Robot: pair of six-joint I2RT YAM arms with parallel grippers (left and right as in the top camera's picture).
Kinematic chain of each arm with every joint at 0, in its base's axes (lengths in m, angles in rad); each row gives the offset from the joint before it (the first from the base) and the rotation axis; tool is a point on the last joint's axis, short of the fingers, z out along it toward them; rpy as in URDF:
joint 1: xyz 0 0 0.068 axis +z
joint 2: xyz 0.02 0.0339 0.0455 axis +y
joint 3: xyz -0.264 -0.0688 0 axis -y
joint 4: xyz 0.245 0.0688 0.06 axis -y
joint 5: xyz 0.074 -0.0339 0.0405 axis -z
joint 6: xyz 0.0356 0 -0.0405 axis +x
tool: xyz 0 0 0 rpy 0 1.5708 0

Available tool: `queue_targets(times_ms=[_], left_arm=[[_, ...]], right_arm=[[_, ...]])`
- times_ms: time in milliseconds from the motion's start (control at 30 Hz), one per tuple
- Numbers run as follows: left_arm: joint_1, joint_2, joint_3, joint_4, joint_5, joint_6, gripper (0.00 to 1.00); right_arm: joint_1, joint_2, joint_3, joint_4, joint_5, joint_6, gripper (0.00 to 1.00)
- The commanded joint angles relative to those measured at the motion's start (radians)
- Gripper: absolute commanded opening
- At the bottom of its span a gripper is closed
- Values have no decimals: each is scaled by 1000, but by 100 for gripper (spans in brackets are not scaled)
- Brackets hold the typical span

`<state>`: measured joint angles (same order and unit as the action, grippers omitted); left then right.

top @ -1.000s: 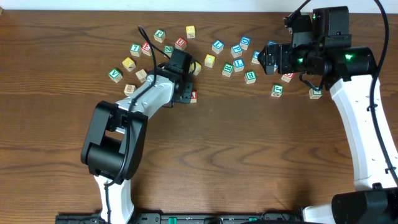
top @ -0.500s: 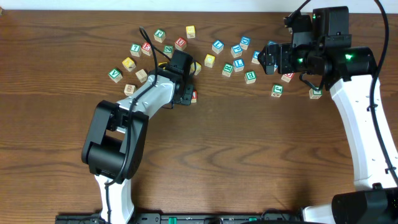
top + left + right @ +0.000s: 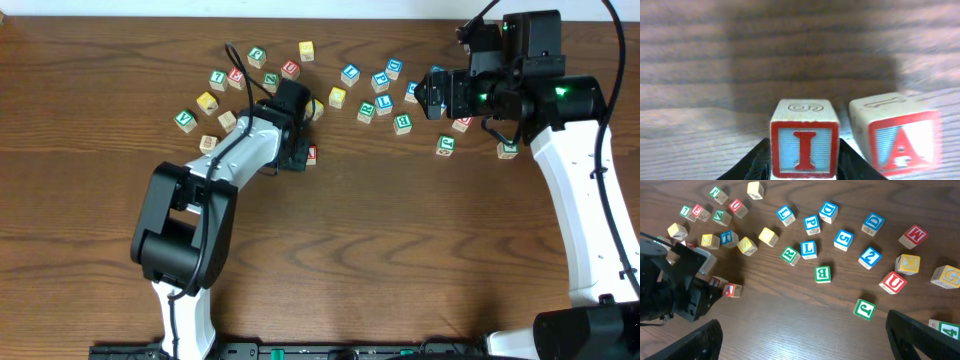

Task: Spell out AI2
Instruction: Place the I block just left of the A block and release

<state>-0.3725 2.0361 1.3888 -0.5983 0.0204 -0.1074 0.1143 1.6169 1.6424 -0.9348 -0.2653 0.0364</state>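
Just now left tool [image 3: 297,153] shifted slightly, straddling I cube [image 3: 805,147] with A cube [image 3: 900,135] at its 3 o'clock, grip unclear; right tool [image 3: 805,340] spread, 2 cube [image 3: 870,257] pending.

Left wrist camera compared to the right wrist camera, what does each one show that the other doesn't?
Only left wrist: the red I, readable on the I cube, close up between the left fingers. Only right wrist: the 2 cube and the wide scatter of other letter cubes. Both: the A cube on the wood table.
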Motion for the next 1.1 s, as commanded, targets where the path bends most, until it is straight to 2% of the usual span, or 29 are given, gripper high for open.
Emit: queue_targets(times_ms=[0,300,633,1067], left_arm=[[-1,-74,38,-7,-2,-2,40],[21,-223,39,-39,-3,-27,40],[143,-412,39,-132,-2,-36,40],[209,-437,39,-206,-2,-24,40]], right_arm=[[-2,2,2,-2,4,-8,99],[-2,2,2,-2,4,-8,99],[-2,2,2,-2,4,-8,99],[-2,2,2,-31,4,-8,99]])
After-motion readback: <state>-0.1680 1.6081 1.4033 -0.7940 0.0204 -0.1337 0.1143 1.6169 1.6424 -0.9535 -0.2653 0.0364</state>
